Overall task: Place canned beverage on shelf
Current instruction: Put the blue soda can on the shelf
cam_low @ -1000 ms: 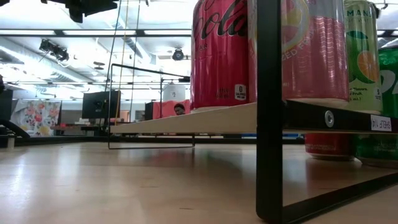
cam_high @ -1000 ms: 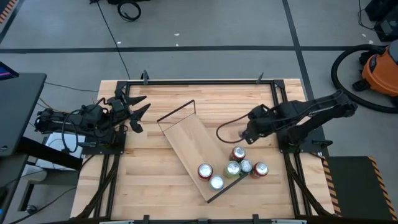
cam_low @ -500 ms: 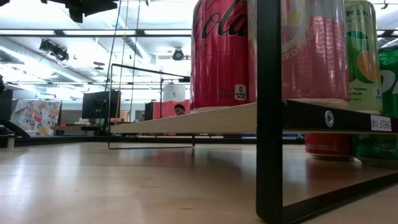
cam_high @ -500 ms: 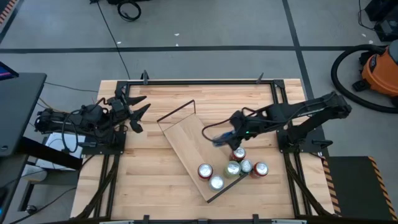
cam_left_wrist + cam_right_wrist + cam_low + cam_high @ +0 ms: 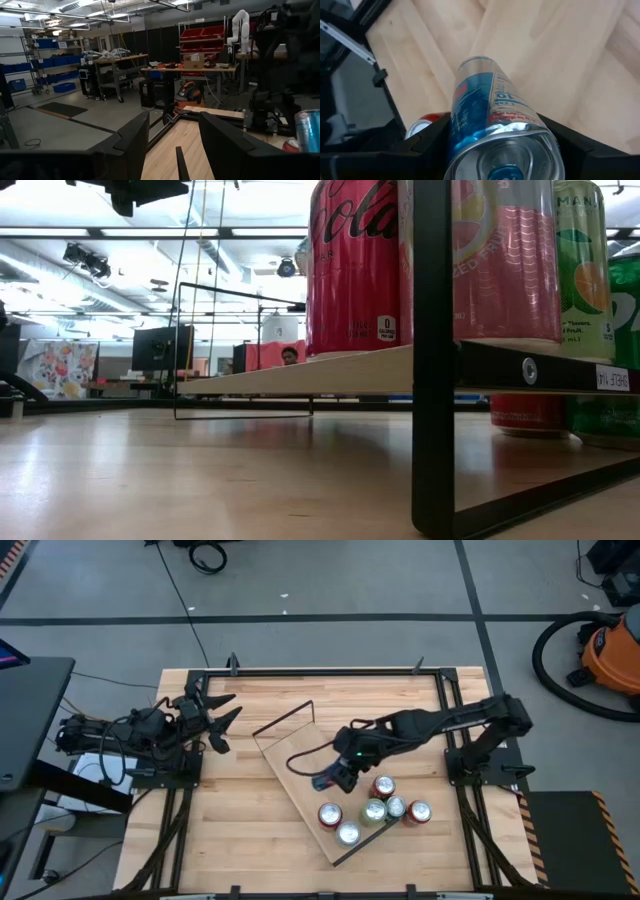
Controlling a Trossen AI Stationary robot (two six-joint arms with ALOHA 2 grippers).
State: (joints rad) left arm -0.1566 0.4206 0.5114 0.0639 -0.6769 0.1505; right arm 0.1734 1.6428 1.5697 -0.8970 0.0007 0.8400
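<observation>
The shelf (image 5: 300, 775) is a long light-wood board with a dark wire frame, lying slantwise on the tabletop. Three cans (image 5: 330, 815) stand on its near end, and the low view shows a red can, a pink can and a green can on it. My right gripper (image 5: 335, 778) is over the middle of the board, shut on a blue and silver can (image 5: 485, 110). My left gripper (image 5: 225, 720) waits open at the table's left side. My right gripper pinches the blue can between its two fingers, on opposite sides near its top end (image 5: 465, 145). The fingers (image 5: 427, 142) slant down from the table's right side. The can is tilted, with its bottom end (image 5: 475, 62) pointing away toward the board, lifted clear.
More cans (image 5: 383, 787) (image 5: 416, 812) stand at the board's right side, near its near end. The shelf's wire end frame (image 5: 435, 360) stands close in the low view. Bare tabletop (image 5: 240, 830) lies left of the shelf.
My right gripper has gone from the table's right side toward the left and a little toward the near edge. It has carried the blue can out over the middle of the shelf board.
</observation>
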